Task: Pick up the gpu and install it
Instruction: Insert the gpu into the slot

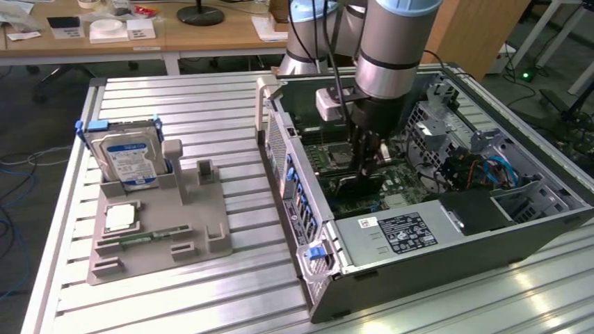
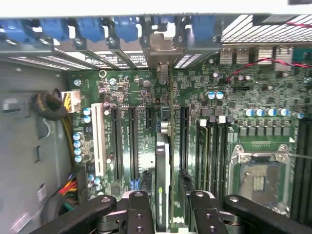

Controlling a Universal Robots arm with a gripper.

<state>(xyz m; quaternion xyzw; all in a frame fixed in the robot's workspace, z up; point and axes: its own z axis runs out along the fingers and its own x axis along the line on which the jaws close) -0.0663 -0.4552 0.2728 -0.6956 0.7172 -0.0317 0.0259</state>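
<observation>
We're in a robotics lab. There's a slatted aluminium workbench (image 1: 186, 104), wooden desks (image 1: 139, 38) behind, cables trailing across the floor (image 1: 19, 167).

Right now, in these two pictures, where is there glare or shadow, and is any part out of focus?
Exterior view: light glares off the ribbed metal table near the exterior view's right; the inside of the computer case lies darker under the arm. Wrist view: the motherboard is evenly lit and fairly sharp, the gpu stands edge-on, and the nearby gripper looks softer.

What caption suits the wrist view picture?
Gripper holds the gpu edge-on over the motherboard, its bracket at the rear slots.
</observation>
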